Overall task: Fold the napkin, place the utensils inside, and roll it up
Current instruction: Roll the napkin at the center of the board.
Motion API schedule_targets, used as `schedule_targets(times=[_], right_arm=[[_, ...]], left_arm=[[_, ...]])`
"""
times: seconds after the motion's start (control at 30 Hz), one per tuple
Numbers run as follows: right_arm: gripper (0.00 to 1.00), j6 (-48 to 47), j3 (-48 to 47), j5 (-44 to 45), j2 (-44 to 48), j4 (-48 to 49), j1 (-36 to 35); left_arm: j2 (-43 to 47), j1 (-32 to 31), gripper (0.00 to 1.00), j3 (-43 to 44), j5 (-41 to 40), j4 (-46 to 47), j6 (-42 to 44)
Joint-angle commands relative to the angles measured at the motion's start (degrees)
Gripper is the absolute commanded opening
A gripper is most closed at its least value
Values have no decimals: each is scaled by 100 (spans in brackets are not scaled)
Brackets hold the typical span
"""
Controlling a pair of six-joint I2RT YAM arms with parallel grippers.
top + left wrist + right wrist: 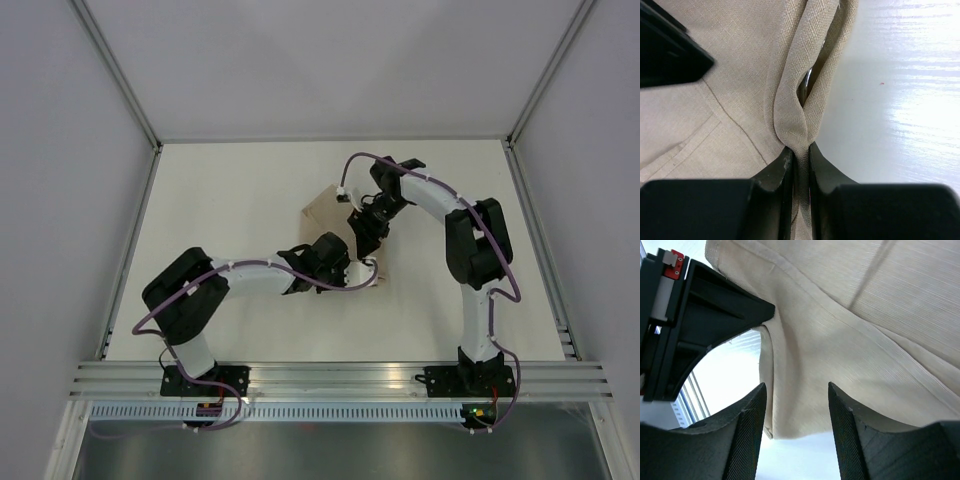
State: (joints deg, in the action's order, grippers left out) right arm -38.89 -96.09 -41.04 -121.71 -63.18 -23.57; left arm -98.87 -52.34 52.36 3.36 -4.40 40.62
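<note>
The napkin (740,75), its fold running up mid-frame, was pinched by the left tool (800,155); the right tool (796,386) was seen open nearby.

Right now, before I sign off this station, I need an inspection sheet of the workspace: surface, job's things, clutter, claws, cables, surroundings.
Surface: white table, glossy.
Job's things: tan napkin, gathered into a raised fold; a metallic glint shows inside the fold, too hidden to identify.
Clutter: nothing seen.
Claws: left claw shut on the napkin's fold; right claw open above the cloth.
Cables: purple cables run along both arms.
Surroundings: grey walls; metal rail at the near edge.
</note>
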Motion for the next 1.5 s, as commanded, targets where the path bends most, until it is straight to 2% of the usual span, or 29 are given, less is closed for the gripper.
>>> schedule_targets(times=[0.0, 0.17, 0.3, 0.47, 0.7, 0.8, 0.93, 1.07, 1.27, 1.47], right_arm=[[58, 145, 99, -369, 498, 165, 317], [58, 207, 468, -668, 938, 481, 766], [58, 356, 1397, -757, 1700, 1410, 1144], [57, 383, 2374, -722, 2440, 2352, 1460], [59, 427, 4201, -397, 4101, 4275, 1540], [60, 234, 4738, -247, 4759, 4699, 1470], [62, -109, 5302, 297, 5402, 4999, 926], [64, -268, 5873, 930, 5798, 5421, -65], [64, -478, 6269, 1712, 5536, 5965, -1112], [64, -786, 6305, 2310, 4878, 6265, -1799]], left_arm=[[-211, 65, 2, 327, 578, -754, -450], [-501, 180, 2, 959, 1121, -1509, -695], [-808, 329, 2, 1417, 1685, -2212, -871], [-1037, 619, 2, 1848, 2457, -2635, -1047], [-1705, 865, 2, 2620, 3232, -3426, -1127], [-2004, 1015, 2, 2910, 3645, -3699, -1170], [-2443, 1278, 2, 3280, 4269, -4103, -1276], [-2725, 1358, 2, 3413, 4683, -4270, -1311], [-3112, 1498, 2, 3553, 5008, -4437, -1364], [-3402, 1525, 2, 3764, 5228, -4613, -1346]])
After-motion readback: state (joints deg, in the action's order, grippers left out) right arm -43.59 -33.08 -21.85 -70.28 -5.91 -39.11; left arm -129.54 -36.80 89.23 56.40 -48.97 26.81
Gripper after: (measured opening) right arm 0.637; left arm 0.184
